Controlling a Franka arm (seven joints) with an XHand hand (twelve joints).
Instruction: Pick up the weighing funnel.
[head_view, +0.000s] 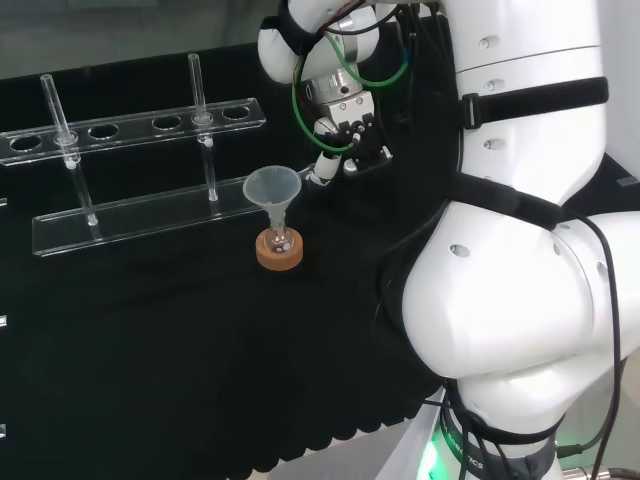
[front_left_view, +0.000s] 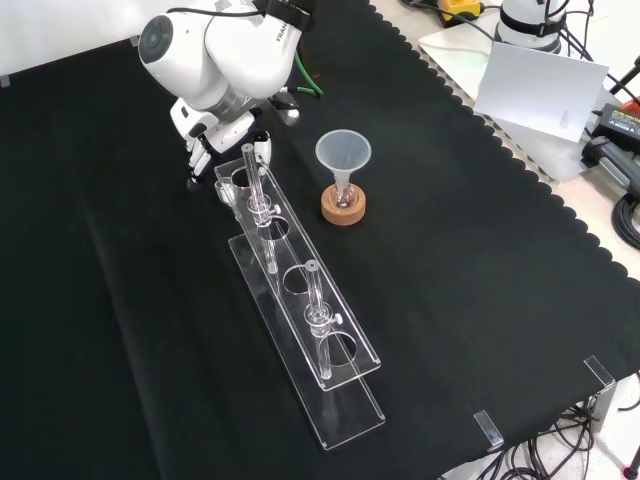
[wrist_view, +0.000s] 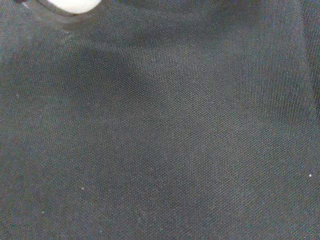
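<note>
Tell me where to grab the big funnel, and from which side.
Probably the cone of the funnel, just under its rim, coming from above. It stands upright, mouth up, and widens upward, so a pinch there should not slip. Its stem sits in the flask on a cork ring, so lift straight up. Front view: the rack stands to its left, so keep right.
</note>
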